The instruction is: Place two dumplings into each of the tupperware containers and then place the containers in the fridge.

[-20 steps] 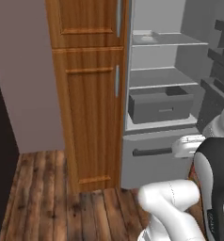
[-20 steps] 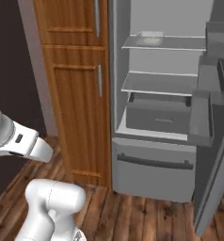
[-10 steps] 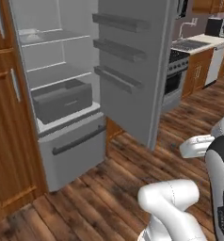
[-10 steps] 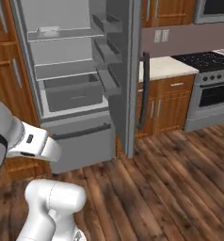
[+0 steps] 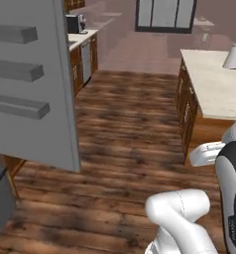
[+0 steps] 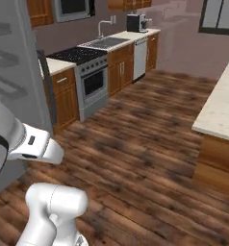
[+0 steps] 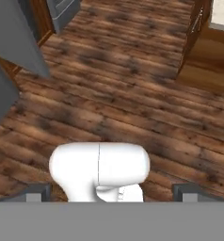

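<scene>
The fridge (image 5: 30, 84) stands at the left with its grey door swung open. The gripper (image 7: 111, 193) hangs over bare wood floor (image 7: 132, 94), fingers spread wide, holding nothing.

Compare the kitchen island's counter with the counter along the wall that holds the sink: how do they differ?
The island counter is a broad, bare cream slab standing free on the wooden floor; the wall counter is a narrow strip against the wall. The wall counter carries a sink and a dark coffee machine; the island counter carries a paper towel roll. Both sit on brown wooden cabinets.
</scene>
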{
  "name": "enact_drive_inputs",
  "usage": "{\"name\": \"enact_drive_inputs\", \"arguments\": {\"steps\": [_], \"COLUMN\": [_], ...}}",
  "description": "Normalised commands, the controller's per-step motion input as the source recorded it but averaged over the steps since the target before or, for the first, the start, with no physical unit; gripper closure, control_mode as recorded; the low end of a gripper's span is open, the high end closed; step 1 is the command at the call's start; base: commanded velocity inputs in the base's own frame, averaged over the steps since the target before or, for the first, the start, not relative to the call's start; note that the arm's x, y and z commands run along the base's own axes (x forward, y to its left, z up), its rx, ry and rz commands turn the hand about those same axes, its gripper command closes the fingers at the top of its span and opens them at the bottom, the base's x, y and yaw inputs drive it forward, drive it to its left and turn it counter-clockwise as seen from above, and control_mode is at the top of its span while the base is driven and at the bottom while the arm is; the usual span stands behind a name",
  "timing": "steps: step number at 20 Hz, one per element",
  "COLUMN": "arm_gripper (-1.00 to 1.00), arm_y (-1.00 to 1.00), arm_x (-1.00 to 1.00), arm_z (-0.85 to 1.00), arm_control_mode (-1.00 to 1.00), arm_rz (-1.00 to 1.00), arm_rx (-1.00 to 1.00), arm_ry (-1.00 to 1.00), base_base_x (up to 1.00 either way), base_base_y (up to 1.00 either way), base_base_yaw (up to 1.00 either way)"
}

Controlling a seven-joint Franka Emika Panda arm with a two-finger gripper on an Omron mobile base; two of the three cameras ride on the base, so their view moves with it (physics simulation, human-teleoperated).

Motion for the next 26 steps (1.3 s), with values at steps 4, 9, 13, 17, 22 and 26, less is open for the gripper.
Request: {"name": "enact_drive_inputs", "arguments": {"steps": [4, 9, 13, 17, 22, 26], "arm_gripper": [-1.00, -1.00, -1.00, -1.00, -1.00, -1.00], "arm_y": [0.00, 0.00, 0.00, 0.00, 0.00, 0.00], "arm_x": [0.00, 0.00, 0.00, 0.00, 0.00, 0.00], "arm_z": [0.00, 0.00, 0.00, 0.00, 0.00, 0.00], "arm_control_mode": [1.00, 1.00, 1.00, 1.00, 1.00, 1.00], "arm_rz": [0.00, 0.00, 0.00, 0.00, 0.00, 0.00], "arm_rx": [0.00, 0.00, 0.00, 0.00, 0.00, 0.00], "arm_ry": [0.00, 0.00, 0.00, 0.00, 0.00, 0.00], "base_base_x": [-0.28, -0.23, 0.23, 0.75, 0.69, 0.56], "base_base_y": [0.01, 0.04, 0.34, -0.65, -1.00, -1.00], "base_base_yaw": [-0.98, -0.96, -0.46, 0.00, 0.00, 0.00]}}
